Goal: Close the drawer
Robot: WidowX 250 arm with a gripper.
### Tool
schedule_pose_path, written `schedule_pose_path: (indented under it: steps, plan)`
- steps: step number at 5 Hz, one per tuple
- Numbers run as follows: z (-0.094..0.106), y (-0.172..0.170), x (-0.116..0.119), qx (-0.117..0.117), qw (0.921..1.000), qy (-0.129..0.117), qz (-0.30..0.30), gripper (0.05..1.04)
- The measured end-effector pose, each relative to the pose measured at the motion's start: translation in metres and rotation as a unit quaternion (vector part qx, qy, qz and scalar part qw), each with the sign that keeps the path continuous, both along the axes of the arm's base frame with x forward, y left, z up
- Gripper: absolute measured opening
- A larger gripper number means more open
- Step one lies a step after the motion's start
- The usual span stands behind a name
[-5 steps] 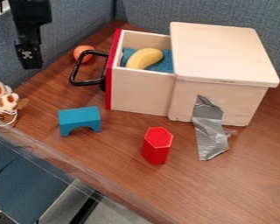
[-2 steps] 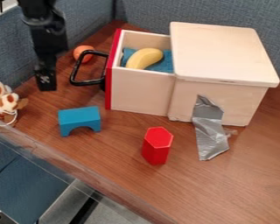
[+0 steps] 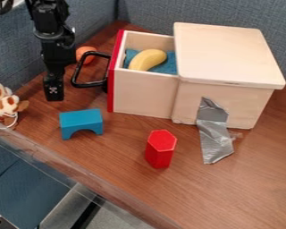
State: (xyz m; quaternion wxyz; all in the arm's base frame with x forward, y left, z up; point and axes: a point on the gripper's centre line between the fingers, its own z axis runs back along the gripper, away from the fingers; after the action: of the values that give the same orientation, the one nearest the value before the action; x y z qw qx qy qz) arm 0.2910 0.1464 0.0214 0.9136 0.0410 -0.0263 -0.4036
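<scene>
The black gripper [image 3: 54,95] points down at the left of the view, near the blue arch block [image 3: 81,120] and beside the black handle [image 3: 78,74]; whether it is open or closed I cannot tell. Above it, the arm [image 3: 50,22] stands nearly upright, coming in from the upper left. The handle is on the drawer's [image 3: 142,94] red front, and the drawer sticks out of the wooden box [image 3: 226,53] on the desk [image 3: 253,179], a banana [image 3: 148,59] inside.
</scene>
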Motion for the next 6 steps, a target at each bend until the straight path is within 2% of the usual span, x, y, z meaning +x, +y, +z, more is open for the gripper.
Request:
schedule_pose_path:
  steps: [3,6]
  plan:
    - [-0.015,-0.013,0.022,-0.017,0.9998,0.010,-0.010,1.000]
    - [-0.019,-0.037,0.035,-0.013,0.9985,0.007,-0.053,1.000]
